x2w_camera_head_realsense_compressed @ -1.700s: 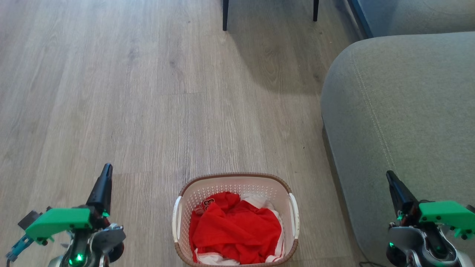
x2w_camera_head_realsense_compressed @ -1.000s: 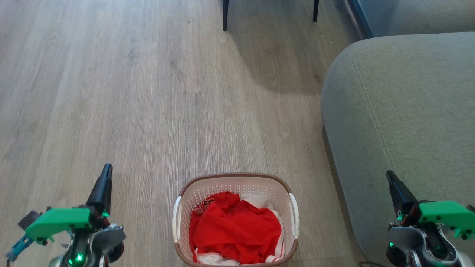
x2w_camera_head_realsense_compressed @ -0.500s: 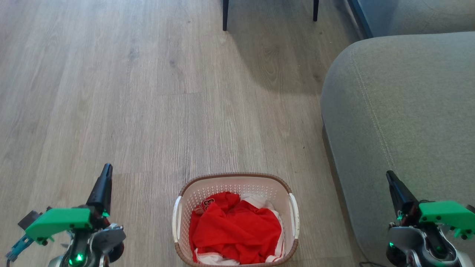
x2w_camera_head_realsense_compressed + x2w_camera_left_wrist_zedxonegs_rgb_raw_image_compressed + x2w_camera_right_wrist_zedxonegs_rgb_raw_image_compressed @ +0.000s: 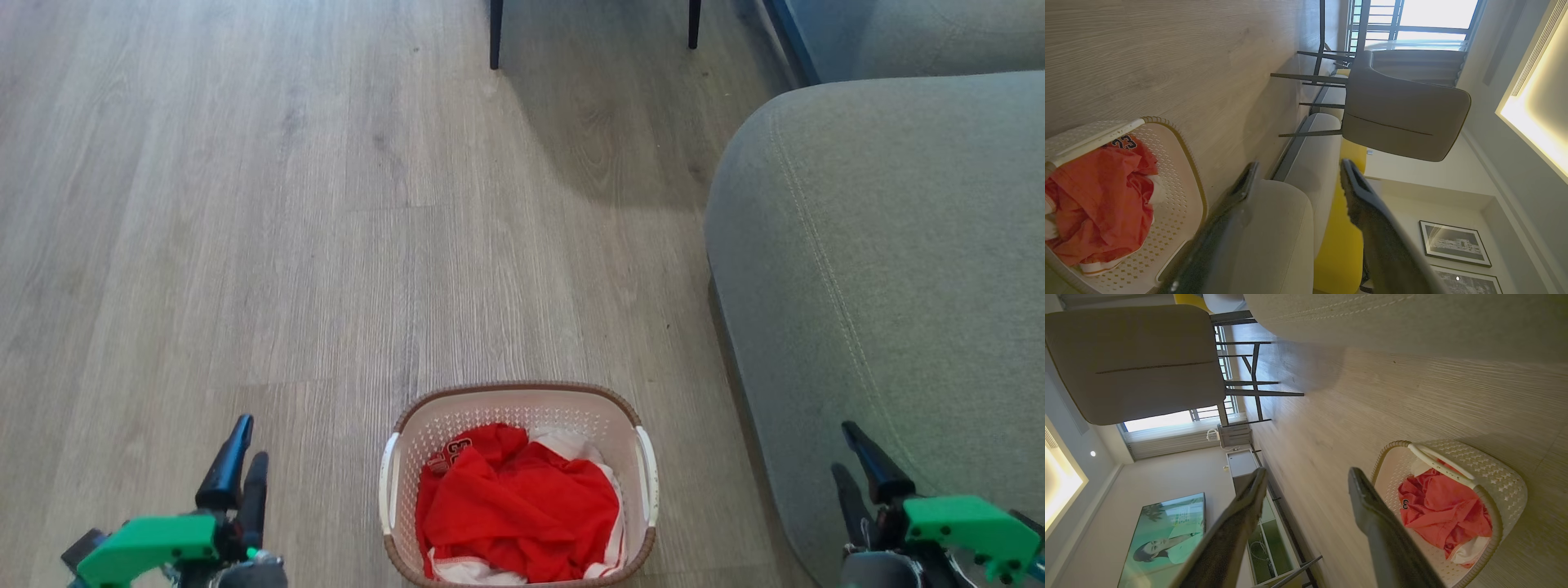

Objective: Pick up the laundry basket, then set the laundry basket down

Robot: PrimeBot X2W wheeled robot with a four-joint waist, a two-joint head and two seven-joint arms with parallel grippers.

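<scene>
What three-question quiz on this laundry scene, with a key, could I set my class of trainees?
1. True or false: the left gripper holds the basket.
2. What lies in the basket? A: red clothes. B: books. C: shoes.
3. Name the large piece of furniture on the robot's right.

Key
1. False: it is open and apart from the basket, which stands on the floor.
2. A.
3. The sofa.
</scene>
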